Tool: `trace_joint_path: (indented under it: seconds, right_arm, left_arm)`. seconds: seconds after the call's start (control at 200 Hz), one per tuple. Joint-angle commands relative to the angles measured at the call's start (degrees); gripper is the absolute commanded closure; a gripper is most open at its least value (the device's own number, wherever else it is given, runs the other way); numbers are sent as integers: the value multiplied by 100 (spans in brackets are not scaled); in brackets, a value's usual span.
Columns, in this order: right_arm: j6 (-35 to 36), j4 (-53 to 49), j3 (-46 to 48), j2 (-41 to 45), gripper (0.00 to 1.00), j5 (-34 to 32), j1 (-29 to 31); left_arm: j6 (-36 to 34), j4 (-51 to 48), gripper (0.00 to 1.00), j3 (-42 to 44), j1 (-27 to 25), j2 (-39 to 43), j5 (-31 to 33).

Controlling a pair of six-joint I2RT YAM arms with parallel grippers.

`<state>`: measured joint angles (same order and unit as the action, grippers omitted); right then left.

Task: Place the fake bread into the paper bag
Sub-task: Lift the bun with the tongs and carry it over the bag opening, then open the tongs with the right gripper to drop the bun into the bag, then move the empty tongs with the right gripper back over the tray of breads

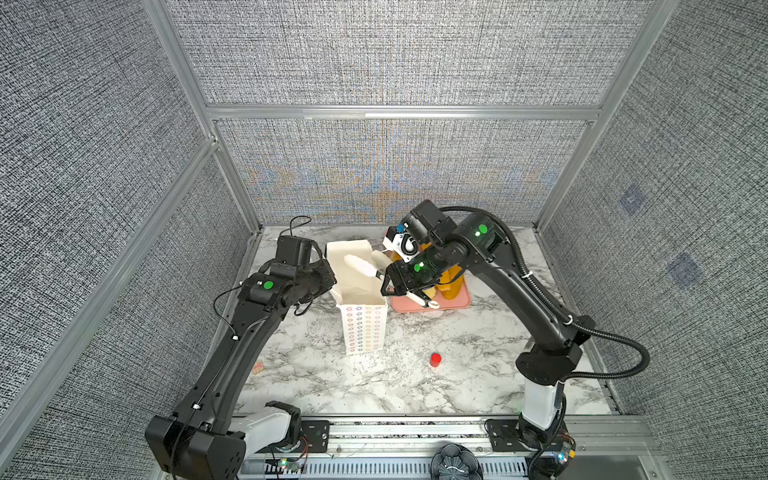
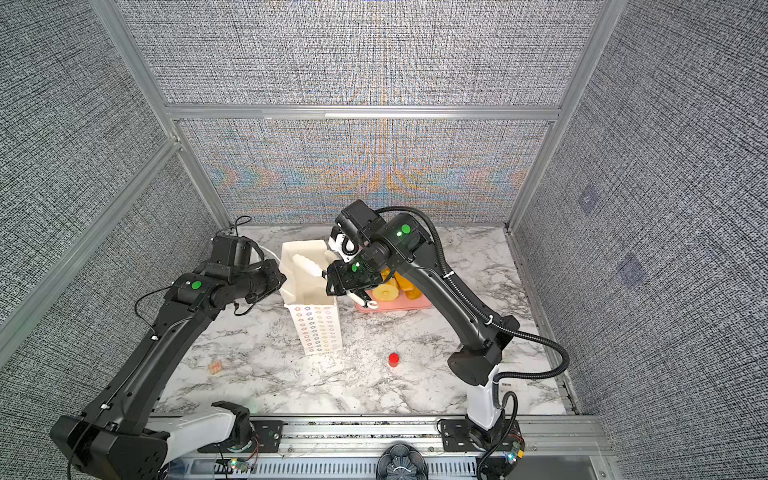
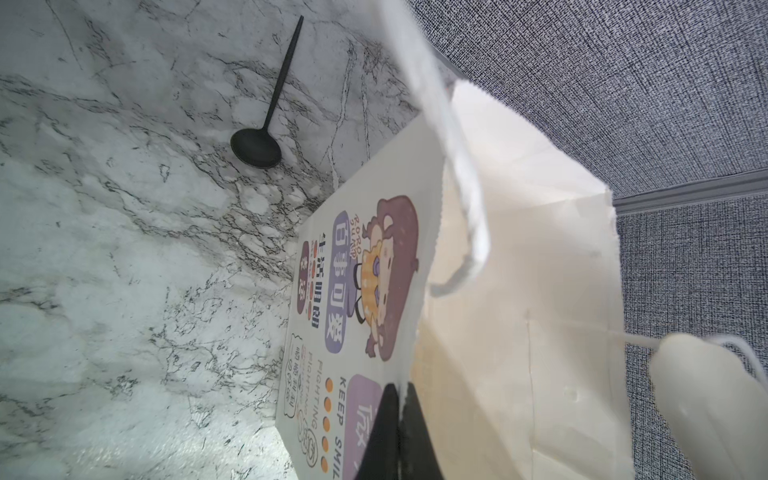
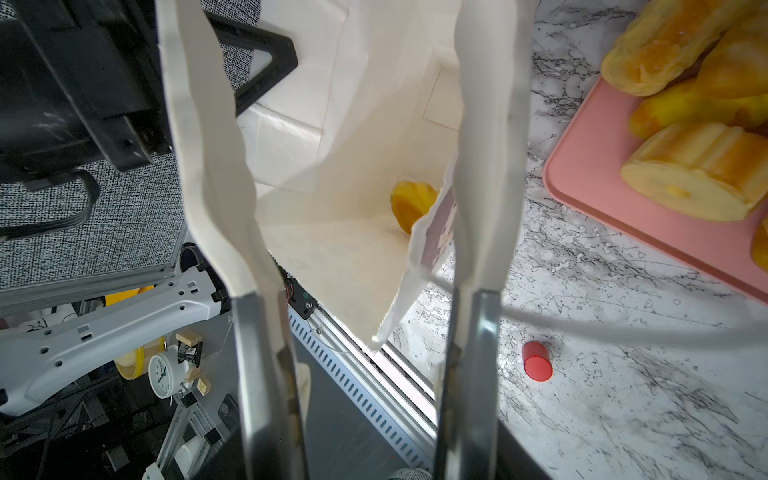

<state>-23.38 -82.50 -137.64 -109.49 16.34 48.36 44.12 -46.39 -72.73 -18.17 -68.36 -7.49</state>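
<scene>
**Light, slick toy bread; thin bag pinned at the rim**

One glossy golden-yellow toy bread piece (image 4: 413, 205) is seen low inside the tall white paper bag printed with coloured rings (image 1: 363, 328). The rest of the fake bread (image 4: 690, 174) is heaped on the flat pink tray (image 4: 582, 208) just beside the bag. The left gripper (image 3: 401, 390) is clamped on the bag's rim. The right gripper (image 4: 338, 50) is parted and empty, with one finger over the bag's mouth and the other apparently outside the wall on the tray side. The pastries are judged light, hard-skinned and slippery, so ridged flanks or a loaf's middle are best taken. The paper is judged thin and easily crumpled.
</scene>
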Motion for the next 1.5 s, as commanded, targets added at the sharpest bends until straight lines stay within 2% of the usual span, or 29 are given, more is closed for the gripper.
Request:
trace_joint_path:
  seconds: [0.0, 0.16, 0.31, 0.38, 0.525, 0.61, 0.835, 0.965, 1.291, 1.496]
  right_arm:
    - [39, 32, -76, 54, 43, -85, 7]
    - [53, 93, -78, 125, 43, -161, 7]
    - [63, 257, -78, 241, 45, -232, -18]
    - [53, 362, -87, 309, 45, -271, -50]
    - [26, 473, -149, 423, 46, -363, -191]
    - [26, 498, -149, 494, 47, -418, -296]
    - [103, 447, 86, 757, 49, -535, -773]
    - [199, 420, 427, 962, 49, -570, -1174]
    - [462, 571, 1781, 1428, 49, -475, -2245]
    - [652, 639, 2530, 1467, 49, -395, -2658]
  left_arm:
    - [-69, 55, 100, -22, 7, -12, -10]
    - [-139, -51, 100, -46, 7, -31, -61]
    - [-217, -167, 94, -75, 7, -72, -147]
    - [-219, -199, 86, -75, 7, -64, -145]
    - [-206, -217, 56, -57, 7, 22, -105]
    - [-193, -236, 49, -74, 7, 50, -91]
    - [-202, -248, 49, -119, 7, 113, -108]
    - [-211, -260, 54, -158, 7, 87, -147]
    - [-237, -265, 65, -224, 7, 15, -224]
    - [-259, -256, 70, -257, 7, -59, -255]
